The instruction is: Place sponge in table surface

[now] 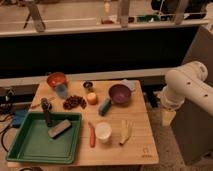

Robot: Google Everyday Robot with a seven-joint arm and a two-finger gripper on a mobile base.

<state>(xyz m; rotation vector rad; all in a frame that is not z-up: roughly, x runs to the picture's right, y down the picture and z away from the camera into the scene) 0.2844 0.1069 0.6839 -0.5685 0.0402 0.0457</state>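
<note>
Sponge: it lies flat on the table surface, touching the purple bowl, so I judge it already placed.
My gripper: it hangs beyond the table's right edge, holding nothing I can see. I cannot tell whether it is spread or pressed together.

We see the small teal-blue rectangular sponge lying on the light tan wooden tabletop, touching the round purple bowl at the bowl's 8 o'clock. A white round cup stands at the sponge's 6 o'clock. The green plastic tray, holding a grey rectangular block, fills the table's 8 o'clock corner. The white robot arm sits off the table at 3 o'clock, its tan gripper hanging just beside the edge.
</note>
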